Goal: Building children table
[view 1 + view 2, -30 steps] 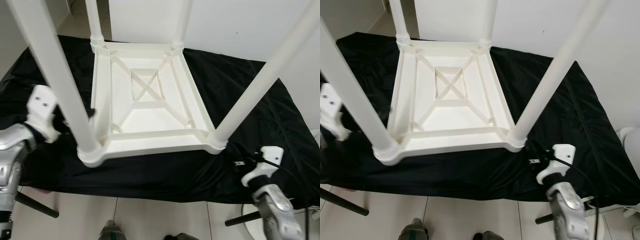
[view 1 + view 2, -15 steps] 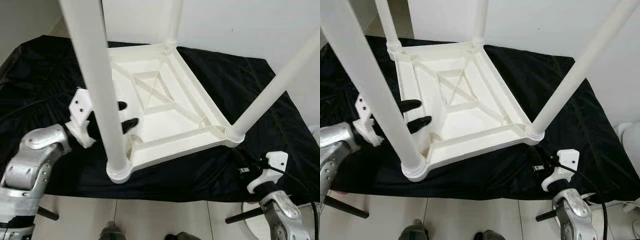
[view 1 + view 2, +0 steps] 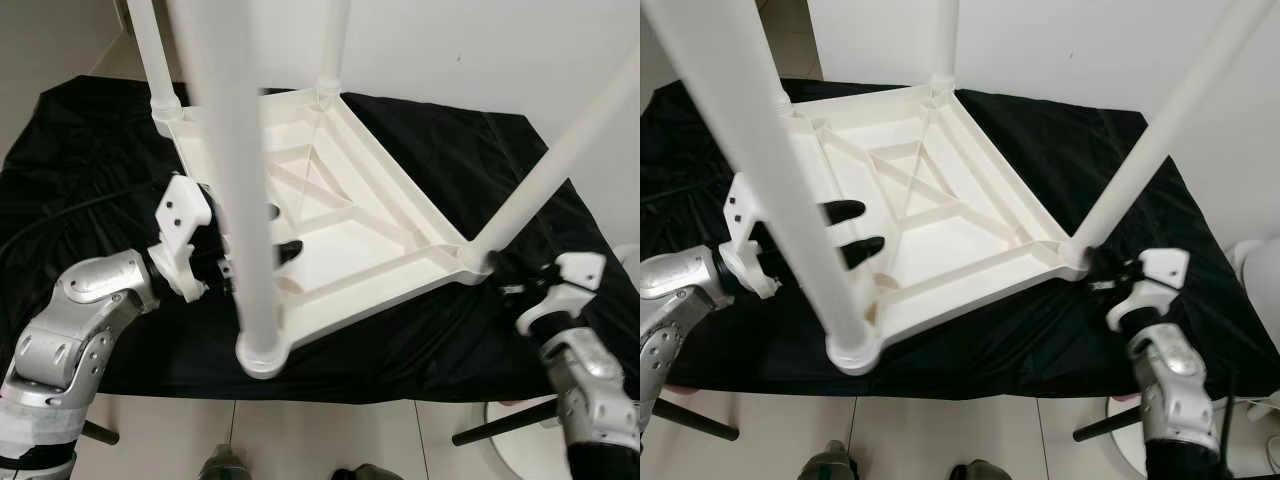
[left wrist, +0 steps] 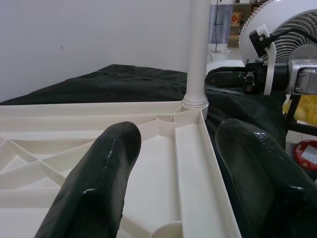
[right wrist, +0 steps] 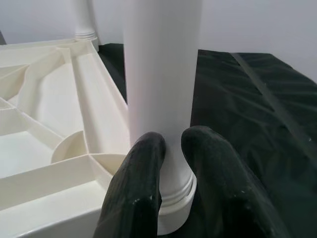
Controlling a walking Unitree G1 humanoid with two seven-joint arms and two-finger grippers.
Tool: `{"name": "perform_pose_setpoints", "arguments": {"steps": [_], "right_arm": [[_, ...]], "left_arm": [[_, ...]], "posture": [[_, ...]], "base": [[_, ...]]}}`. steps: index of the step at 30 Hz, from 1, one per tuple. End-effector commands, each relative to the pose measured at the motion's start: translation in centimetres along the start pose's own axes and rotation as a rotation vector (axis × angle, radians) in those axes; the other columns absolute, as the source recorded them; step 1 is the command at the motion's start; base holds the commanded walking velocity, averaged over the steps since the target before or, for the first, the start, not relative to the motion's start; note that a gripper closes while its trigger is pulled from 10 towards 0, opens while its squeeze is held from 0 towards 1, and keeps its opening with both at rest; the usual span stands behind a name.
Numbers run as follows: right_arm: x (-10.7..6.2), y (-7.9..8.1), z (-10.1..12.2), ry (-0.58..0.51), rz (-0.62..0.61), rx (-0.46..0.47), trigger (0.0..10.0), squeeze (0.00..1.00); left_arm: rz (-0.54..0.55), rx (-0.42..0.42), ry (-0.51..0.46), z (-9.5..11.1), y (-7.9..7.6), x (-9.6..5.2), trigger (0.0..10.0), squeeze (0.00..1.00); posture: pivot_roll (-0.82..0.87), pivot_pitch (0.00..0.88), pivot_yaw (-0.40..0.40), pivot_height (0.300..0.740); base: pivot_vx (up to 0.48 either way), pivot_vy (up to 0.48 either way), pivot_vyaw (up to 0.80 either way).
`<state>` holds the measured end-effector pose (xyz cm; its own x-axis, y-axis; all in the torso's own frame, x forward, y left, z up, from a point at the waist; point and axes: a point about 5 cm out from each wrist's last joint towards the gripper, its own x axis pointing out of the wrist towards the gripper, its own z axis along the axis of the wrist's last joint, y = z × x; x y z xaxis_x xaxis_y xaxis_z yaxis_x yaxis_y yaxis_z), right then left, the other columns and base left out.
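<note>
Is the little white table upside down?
Yes. The white table lies top-down on the black cloth, ribbed underside showing, legs pointing up.

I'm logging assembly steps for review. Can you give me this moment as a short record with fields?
Item: white plastic table, upside down, four legs up
Surface: black cloth
Left gripper: jaws open, reaching over the table's left rim beside the near left leg
Right gripper: at the base of the near right leg, fingers nearly together against it
Floor: pale tiles
</note>
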<state>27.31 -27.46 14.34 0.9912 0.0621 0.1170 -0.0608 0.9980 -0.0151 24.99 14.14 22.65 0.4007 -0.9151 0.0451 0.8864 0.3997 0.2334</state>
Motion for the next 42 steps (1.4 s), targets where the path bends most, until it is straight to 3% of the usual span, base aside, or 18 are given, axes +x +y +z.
{"name": "perform_pose_setpoints", "arguments": {"steps": [1,5,7,11,16,18,24,26,29,34,35,36,37,42], "right_arm": [[0.4,-1.2,0.1,-0.003,-0.049,-0.014,10.0,0.0],[1.9,-2.1,0.7,-0.021,-0.086,-0.019,10.0,0.0],[3.8,-2.1,1.4,-0.05,-0.126,-0.019,10.0,0.0],[4.9,-0.2,1.5,-0.073,-0.077,0.011,10.0,0.0],[4.3,1.5,0.6,-0.073,-0.045,0.038,10.0,0.0],[3.4,2.5,-0.3,-0.063,-0.023,0.049,10.0,0.0],[2.6,2.8,-1.0,-0.062,-0.023,0.056,10.0,0.0],[1.3,2.8,-1.7,-0.052,-0.032,0.054,10.0,0.0],[1.1,2.8,-1.8,-0.048,-0.034,0.055,10.0,0.0],[-0.5,3.0,-2.1,-0.031,-0.026,0.051,10.0,0.0],[-0.8,3.1,-2.1,-0.036,-0.033,0.059,10.0,0.0],[-0.8,3.1,-2.1,-0.036,-0.033,0.059,10.0,0.0],[-1.0,3.3,-2.1,-0.043,-0.042,0.071,10.0,0.0],[-2.0,4.3,-2.1,-0.055,-0.043,0.09,10.0,0.0]], "left_arm": [[-0.063,-0.012,-0.018,0.4,-1.0,0.5,10.0,0.0],[-0.079,-0.016,-0.04,0.9,-1.4,0.8,10.0,0.0],[-0.095,-0.018,-0.049,1.1,-1.8,1.1,10.0,0.0],[-0.042,-0.01,-0.011,0.4,-1.0,1.1,10.0,0.0],[0.033,-0.003,0.067,-1.1,0.6,-0.1,10.0,0.0],[0.082,0.009,0.151,-2.6,2.2,-1.5,10.0,0.0],[0.106,0.034,0.208,-3.6,3.6,-2.3,10.0,0.0],[0.107,0.051,0.236,-4.6,5.4,-2.9,10.0,0.0],[0.098,0.058,0.237,-4.6,5.5,-3.0,10.0,0.0],[0.056,0.16,0.335,-6.2,6.4,-2.9,10.0,0.0],[0.052,0.167,0.344,-6.5,6.7,-2.8,10.0,0.27],[0.052,0.167,0.344,-6.5,6.7,-2.8,10.0,0.27],[0.052,0.166,0.349,-6.7,6.9,-2.8,10.0,1.0],[-0.028,0.16,0.357,-7.3,6.8,-2.7,10.0,1.0]], "posture": [[0.15,0.04,-0.078,0.74],[0.14,0.04,-0.073,0.74],[0.14,0.041,-0.071,0.74],[0.15,0.043,-0.077,0.74],[0.15,0.047,-0.073,0.74],[0.14,0.047,-0.068,0.74],[0.14,0.048,-0.064,0.74],[0.12,0.045,-0.049,0.74],[0.12,0.044,-0.048,0.74],[0.11,0.042,-0.031,0.74],[0.1,0.039,-0.028,0.74],[0.1,0.039,-0.028,0.74],[0.1,0.039,-0.028,0.74],[0.09,0.036,-0.027,0.74]], "base": [[0.0,0.0,0.0],[0.0,0.0,0.0],[0.0,0.0,0.0],[0.0,0.0,0.0],[0.0,0.0,0.0],[0.0,0.0,0.0],[0.0,0.0,0.0],[0.0,0.0,0.0],[0.0,0.0,0.0],[0.0,0.0,0.0],[0.0,0.0,0.0],[0.0,0.0,0.0],[0.0,0.0,0.0],[0.0,0.0,0.0]]}}
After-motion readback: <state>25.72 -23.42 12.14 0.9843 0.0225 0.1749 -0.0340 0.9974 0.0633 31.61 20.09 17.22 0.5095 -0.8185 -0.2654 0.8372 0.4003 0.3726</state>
